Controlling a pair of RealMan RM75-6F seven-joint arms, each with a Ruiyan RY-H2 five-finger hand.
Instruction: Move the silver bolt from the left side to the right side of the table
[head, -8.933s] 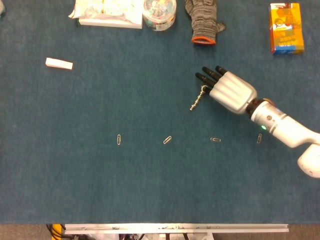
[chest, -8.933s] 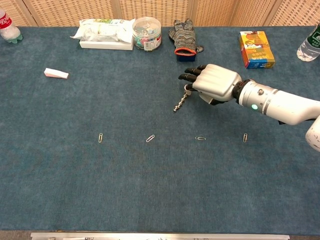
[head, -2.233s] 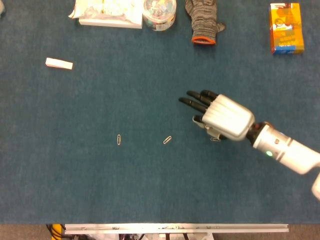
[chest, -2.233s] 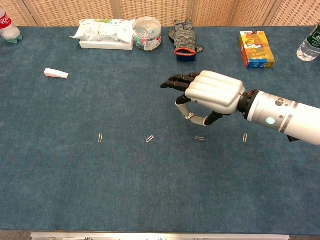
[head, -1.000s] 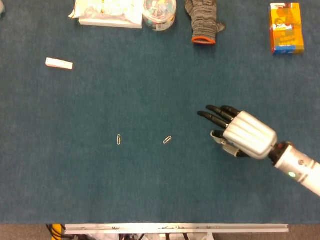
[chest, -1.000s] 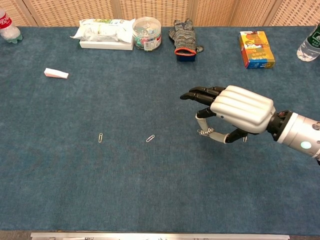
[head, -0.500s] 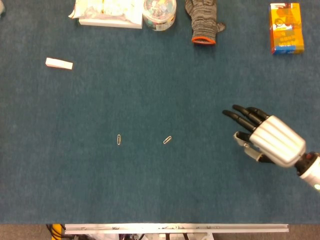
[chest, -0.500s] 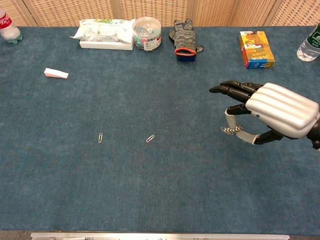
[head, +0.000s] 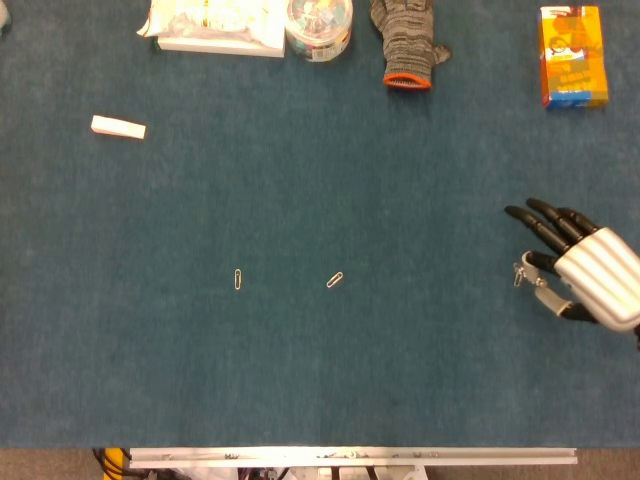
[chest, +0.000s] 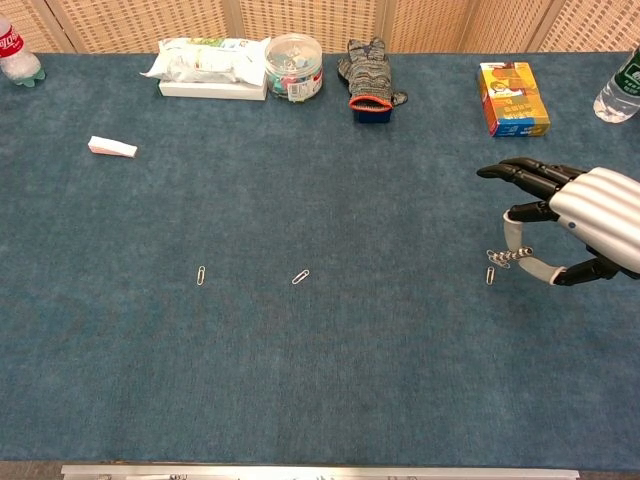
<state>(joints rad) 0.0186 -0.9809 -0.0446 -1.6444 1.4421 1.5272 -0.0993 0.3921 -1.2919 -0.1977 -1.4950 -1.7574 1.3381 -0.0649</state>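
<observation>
— Over the table's (head: 400, 400) four-o'clock edge, head view: what has the right hand (head: 585, 272) got?
— It pinches the silver bolt (head: 519, 272), other fingers spread.
— And the chest view?
— Same pinch at three o'clock; the bolt (chest: 503, 257) hangs just above a paper clip (chest: 490, 275).

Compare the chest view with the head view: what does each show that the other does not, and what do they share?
Only the chest view shows the red-capped bottle at far left, the clear bottle at far right, the wicker screen behind, and a paperclip below the bolt. Both views show the table's metal front rail. Both show the right hand pinching the silver bolt, two loose paperclips, the glove and the orange box.
</observation>
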